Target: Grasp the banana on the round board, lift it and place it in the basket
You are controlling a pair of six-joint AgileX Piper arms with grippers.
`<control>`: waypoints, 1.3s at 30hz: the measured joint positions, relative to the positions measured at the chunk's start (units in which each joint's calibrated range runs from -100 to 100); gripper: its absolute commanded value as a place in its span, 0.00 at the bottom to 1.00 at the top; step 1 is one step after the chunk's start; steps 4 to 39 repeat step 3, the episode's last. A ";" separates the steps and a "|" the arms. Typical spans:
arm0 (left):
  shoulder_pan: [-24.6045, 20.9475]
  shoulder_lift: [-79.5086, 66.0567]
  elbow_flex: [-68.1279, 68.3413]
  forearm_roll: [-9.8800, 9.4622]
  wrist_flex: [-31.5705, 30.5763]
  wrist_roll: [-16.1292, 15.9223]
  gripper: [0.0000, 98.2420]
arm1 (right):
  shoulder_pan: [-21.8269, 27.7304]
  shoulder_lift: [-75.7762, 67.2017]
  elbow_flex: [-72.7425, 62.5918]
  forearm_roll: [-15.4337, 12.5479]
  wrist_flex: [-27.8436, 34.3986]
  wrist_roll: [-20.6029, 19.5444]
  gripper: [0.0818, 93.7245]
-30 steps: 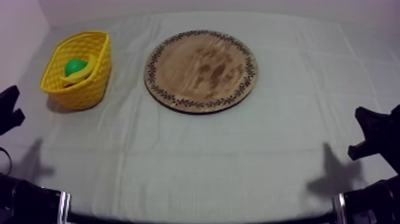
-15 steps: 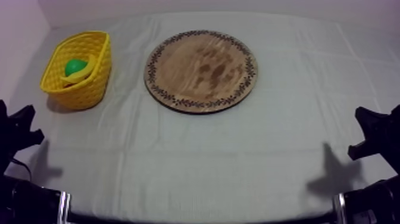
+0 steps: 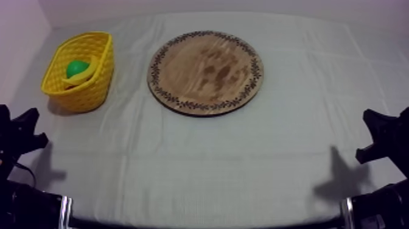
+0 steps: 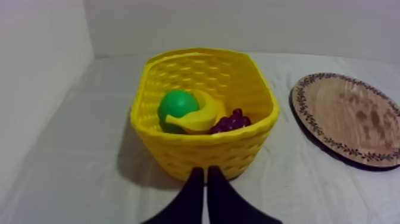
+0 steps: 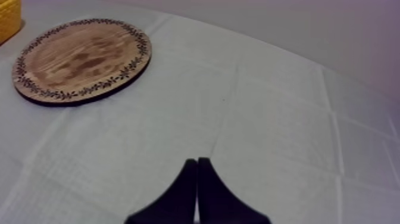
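My left gripper (image 4: 206,174) is closed on nothing, its fingers lying together as a narrow wedge, and it sits low at its own side of the table. Just ahead of it stands the yellow basket (image 4: 202,156), its near wall close to the fingertips but not touching them. The banana (image 4: 199,119) lies inside that basket, resting against a green fruit (image 4: 177,106), with a bunch of grapes (image 4: 233,121) beside it. The wooden board (image 4: 351,116), ahead and to the right of this gripper, carries nothing. My right gripper (image 5: 197,163) is likewise a narrow, empty wedge, with the board well ahead and to its left across bare cloth (image 5: 280,107). Change noted: over the last second the left arm has settled lower toward its resting place in the top view, with only a slight shift in the last half second. The right arm has not moved. Judgement: the banana is delivered, the left arm is finishing its retreat, and the task looks complete. Nothing remains on the board to fetch.
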 measured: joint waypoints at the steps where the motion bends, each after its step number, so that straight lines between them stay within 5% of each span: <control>1: 0.01 0.00 -0.01 0.05 0.00 0.00 0.00 | 0.00 0.00 0.00 0.00 0.00 0.00 0.00; 39: -0.03 0.00 -0.01 0.05 0.10 0.00 0.00 | 0.00 0.00 0.00 0.00 0.00 0.00 0.00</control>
